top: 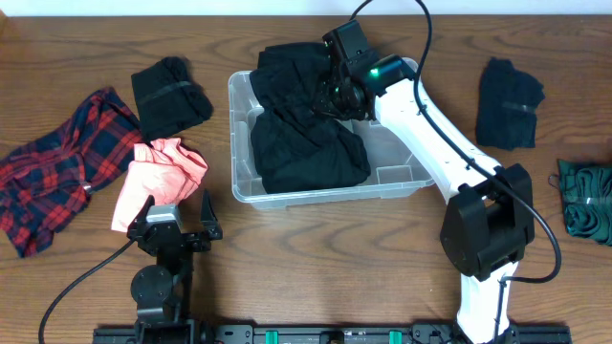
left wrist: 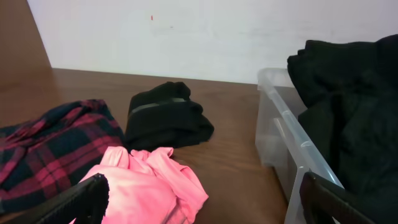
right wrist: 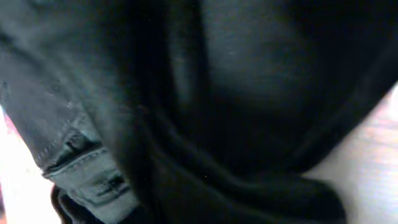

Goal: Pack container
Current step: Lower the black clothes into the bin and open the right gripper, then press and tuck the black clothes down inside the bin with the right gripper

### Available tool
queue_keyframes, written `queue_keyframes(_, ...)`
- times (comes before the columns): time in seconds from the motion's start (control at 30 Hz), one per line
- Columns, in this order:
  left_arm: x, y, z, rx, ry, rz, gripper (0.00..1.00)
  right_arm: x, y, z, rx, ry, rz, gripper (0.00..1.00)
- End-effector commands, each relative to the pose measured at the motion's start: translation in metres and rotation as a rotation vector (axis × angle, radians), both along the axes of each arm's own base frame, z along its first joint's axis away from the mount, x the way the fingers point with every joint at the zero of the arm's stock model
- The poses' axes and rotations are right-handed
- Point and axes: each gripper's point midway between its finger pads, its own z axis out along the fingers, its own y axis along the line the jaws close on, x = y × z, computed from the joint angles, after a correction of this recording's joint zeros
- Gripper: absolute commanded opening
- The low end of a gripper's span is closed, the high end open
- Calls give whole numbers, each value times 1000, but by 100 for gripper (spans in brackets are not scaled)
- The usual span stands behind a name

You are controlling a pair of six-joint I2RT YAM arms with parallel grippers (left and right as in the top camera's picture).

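Container: we see the clear plastic tub (top: 398, 178) on the wooden table (top: 316, 258), in front of both arm bases. It is rectangular with a rounded rim and smooth, glossy walls we can see through.
Packed so far: soft, matte black garments (top: 306, 143) fill most of the container. They are bunched in loose folds and heaped above its far rim, and the right side and a strip along the left wall show bare floor.
Right gripper: the right gripper (top: 332, 93) is down on the black heap at the container's far side. Its camera shows only dark cloth and a stitched seam, so we cannot tell whether the jaws are clamped or spread.
Left gripper: the left gripper (top: 177, 205) is raised, near and to the left of the container. Its fingers are spread wide and hold nothing.
Left outside, left of the container: a crumpled pink garment (top: 158, 182) of thin, smooth cloth, a rumpled red-and-navy plaid shirt (top: 62, 167) beyond it, and a folded black piece (top: 167, 96) towards the far edge.
Left outside, right of the container: another folded black piece (top: 510, 103) and, further off, a dark green bundle (top: 585, 201).
Progress: we judge the packing under half done. Five loose items lie outside, and the heap will need pressing down to make room.
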Motion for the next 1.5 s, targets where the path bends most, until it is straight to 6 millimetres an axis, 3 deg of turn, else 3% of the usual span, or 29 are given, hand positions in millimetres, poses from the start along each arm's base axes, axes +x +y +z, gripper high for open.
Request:
queue_keyframes(0.0, -1, 1, -16, 7, 48, 5, 98, -10, 7, -2, -45, -43, 167, 48)
queue_keyframes(0.2, -1, 1, -16, 7, 48, 5, 98, -4, -12, -7, -225, -138, 318, 67)
queue_keyframes(0.4, -1, 1, -16, 7, 48, 5, 98, 21, -37, 2, -420, -259, 322, 68)
queue_keyframes(0.67, -1, 1, -16, 7, 48, 5, 98, 46, -37, 39, -467, -391, 299, 67)
queue_keyframes(0.83, -1, 1, -16, 7, 48, 5, 98, 47, -21, 63, -447, -449, 336, 45)
queue_keyframes(0.87, -1, 1, -16, 7, 48, 5, 98, 46, -16, 67, -455, -466, 359, 38)
queue_keyframes(0.97, -1, 1, -16, 7, 48, 5, 98, 40, -1, 71, -454, -491, 396, 4)
queue_keyframes(1.0, -1, 1, -16, 7, 48, 5, 98, 38, 3, 71, -452, -492, 404, 1)
queue_keyframes(1.23, -1, 1, -16, 7, 48, 5, 98, 34, 9, 51, -443, -447, 396, 1)
queue_keyframes(1.33, -1, 1, -16, 7, 48, 5, 98, 35, 11, 29, -455, -406, 413, 1)
queue_keyframes(1.47, -1, 1, -16, 7, 48, 5, 98, 36, 17, -15, -455, -338, 447, 1)
